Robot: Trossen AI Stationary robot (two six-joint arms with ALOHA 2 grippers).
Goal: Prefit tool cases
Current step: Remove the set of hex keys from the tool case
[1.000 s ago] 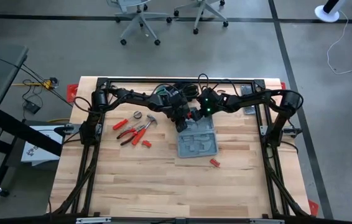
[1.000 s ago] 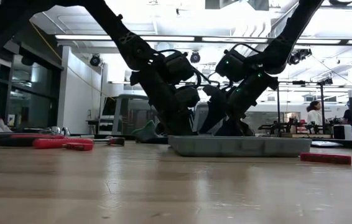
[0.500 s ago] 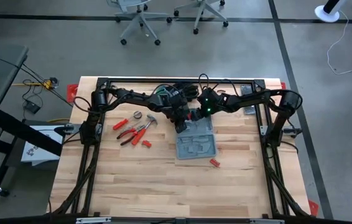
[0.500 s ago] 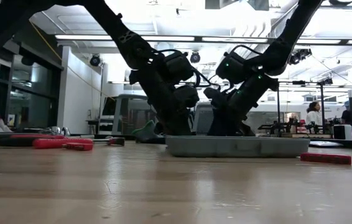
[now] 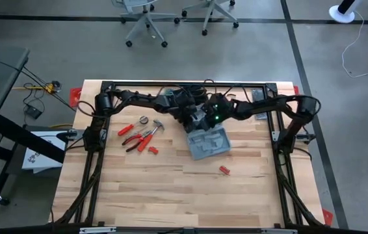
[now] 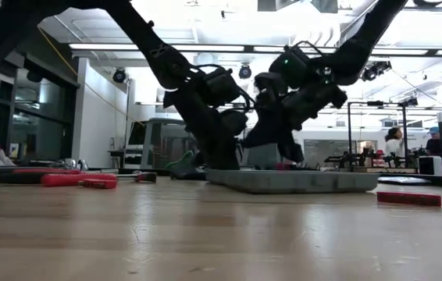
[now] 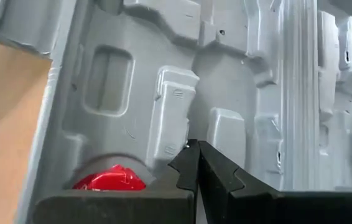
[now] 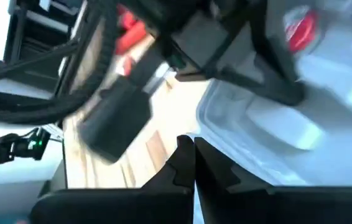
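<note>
The grey-blue tool case (image 5: 210,143) lies open on the wooden table, skewed to the table's edges, its moulded recesses facing up (image 7: 226,74). A red piece (image 7: 111,178) sits in one recess. Both grippers meet over the case's far end. My left gripper (image 7: 196,147) is shut, with its tips down inside the case (image 6: 291,181). My right gripper (image 8: 191,144) is shut too. It hovers beside the case's rim (image 8: 226,102), higher than the left one in the low view. My left gripper comes from above with shut fingers, tips on or just over a raised moulded block (image 7: 170,118) inside the case's far half. Whether the tips press on it I cannot tell. My right gripper's shut tips stand at the case's rim. Whether they touch it I cannot tell.
Red-handled pliers and a hammer (image 5: 142,135) lie to the left of the case. A small red piece (image 5: 224,170) lies near its right front corner. A dark flat thing (image 5: 260,116) lies at the far right. A person (image 6: 397,144) stands in the room beyond.
My right gripper has shut and risen out of the case, close to the left gripper. The case has turned about on the table: its near end has swung toward the right edge, while its far end stayed under the grippers.
</note>
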